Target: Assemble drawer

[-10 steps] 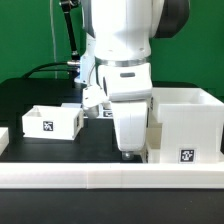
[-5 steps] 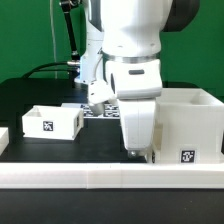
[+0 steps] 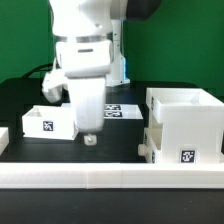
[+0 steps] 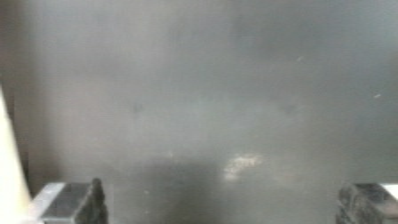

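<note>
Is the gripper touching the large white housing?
Apart. In the exterior view, bare black table lies between the gripper and the housing.

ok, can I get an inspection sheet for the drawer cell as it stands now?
surface: black table, bare under the gripper in the wrist view.
job's things: cube housing at the exterior view's right; small tray at its left, open side up, apart from the housing. White piece cut off at the left edge, cannot tell what it is.
clutter: nothing seen.
grippers: gripper open, empty, low beside the small tray; fingers wide apart.
cables: dark cable behind the table.
surroundings: marker board at the back; white border wall along the front; green backdrop.
</note>
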### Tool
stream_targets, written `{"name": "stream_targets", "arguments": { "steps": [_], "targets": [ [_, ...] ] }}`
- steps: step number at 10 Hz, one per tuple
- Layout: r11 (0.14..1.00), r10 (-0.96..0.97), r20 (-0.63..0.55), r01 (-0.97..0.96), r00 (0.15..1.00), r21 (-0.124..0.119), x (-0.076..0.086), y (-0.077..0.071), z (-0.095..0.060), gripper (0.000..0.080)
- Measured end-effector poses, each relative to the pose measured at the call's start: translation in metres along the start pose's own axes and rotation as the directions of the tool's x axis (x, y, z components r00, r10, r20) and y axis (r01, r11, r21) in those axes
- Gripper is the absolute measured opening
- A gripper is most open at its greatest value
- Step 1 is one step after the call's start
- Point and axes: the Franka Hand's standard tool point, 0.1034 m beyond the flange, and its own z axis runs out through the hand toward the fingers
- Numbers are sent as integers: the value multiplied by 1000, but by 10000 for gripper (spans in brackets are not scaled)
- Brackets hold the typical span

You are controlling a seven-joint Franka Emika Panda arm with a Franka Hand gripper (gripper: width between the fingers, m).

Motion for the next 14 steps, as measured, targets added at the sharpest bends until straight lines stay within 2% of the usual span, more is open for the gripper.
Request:
{"name": "stream_targets", "arguments": {
  "steps": [2,4,5,10,11,12,14],
  "targets": [
    [998,61,1,-61,998,-17,-11,-7,-15,648],
    [986,160,12,-160,987,-49,-6,-25,-29,648],
    [981,191,14,-190,982,-49,-2,-33,-30,648],
    [974,224,7,-223,975,-46,-4,-32,-25,648],
    [939,339,-24,-340,941,-62,-12,-33,-17,648],
    [888,452,-32,-453,891,-78,-21,-40,-12,648],
    [801,587,-50,-589,808,-111,-26,-59,-8,648]
  ]
}}
